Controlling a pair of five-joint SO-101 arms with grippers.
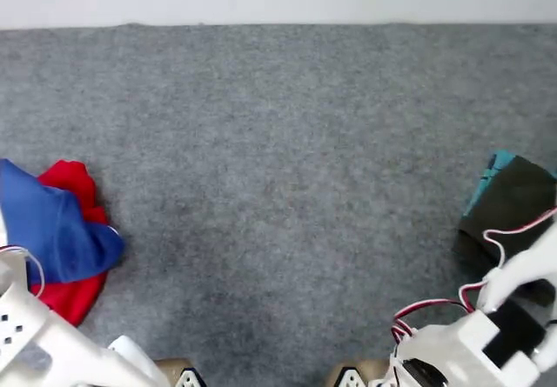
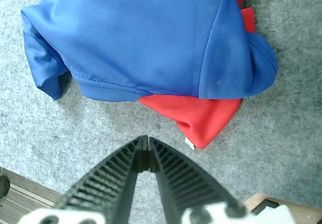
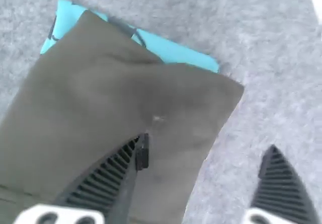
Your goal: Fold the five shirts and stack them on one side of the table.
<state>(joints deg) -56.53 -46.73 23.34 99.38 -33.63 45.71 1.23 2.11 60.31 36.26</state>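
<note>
A crumpled blue shirt (image 1: pixel 52 226) lies on top of a red shirt (image 1: pixel 74 296) at the table's left edge. In the left wrist view the blue shirt (image 2: pixel 146 38) covers most of the red shirt (image 2: pixel 201 116), and my left gripper (image 2: pixel 148 151) hangs shut just short of the red one, holding nothing. At the right edge a folded dark olive shirt (image 1: pixel 513 204) rests on a folded teal shirt (image 1: pixel 492 174). My right gripper (image 3: pixel 206 156) is open above the olive shirt (image 3: pixel 115 118), one finger over the cloth, the other over bare mat; the teal shirt (image 3: pixel 171 50) peeks out beyond.
The grey felt mat (image 1: pixel 287 161) covers the table, with a wide bare stretch between the two piles. A white wall runs along the far edge. The arm bases (image 1: pixel 348 376) sit at the near edge.
</note>
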